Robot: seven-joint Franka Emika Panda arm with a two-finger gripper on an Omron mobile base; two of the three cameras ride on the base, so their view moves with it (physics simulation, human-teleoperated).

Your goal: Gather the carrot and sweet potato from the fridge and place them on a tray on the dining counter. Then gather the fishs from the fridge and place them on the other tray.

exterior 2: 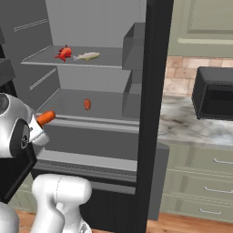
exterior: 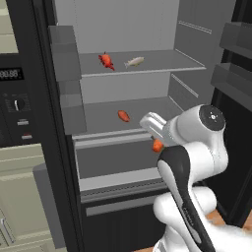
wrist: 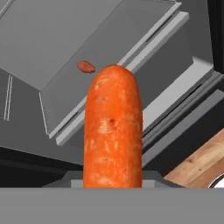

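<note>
Just outside the fridge point(exterior: 44, 74), level with its lower shelf point(exterior: 106, 110), the gripper point(exterior: 158, 142) has the carrot point(wrist: 113, 129) clamped between its fingers, the orange root standing straight up the middle of the hand view. From the right base view its tip pokes out past the white wrist, in front of the shelf edge. The sweet potato point(exterior: 123, 115) sits back on that lower shelf, well apart from the carrot. Up on the shelf above, the red fish point(exterior: 106, 60) and the pale fish point(exterior: 134, 61) lie side by side, near each other but not touching.

So the carrot looks to be in hand and on its way out, with the tray on the dining counter yet to come. What could spoil it? The grip seems to be at one end of a tapered, smooth root, so a quick swing of the arm could let it pivot or slide free and drop to the wooden floor point(wrist: 199, 162). The right door point(exterior 2: 152, 104) stands close by too; a wide turn could clip the carrot against its edge or against the door bins.

As for writing, a small display point(exterior: 11, 74) on the oven panel left of the fridge shows figures, too blurred to read. No brand marks can be made out.
</note>
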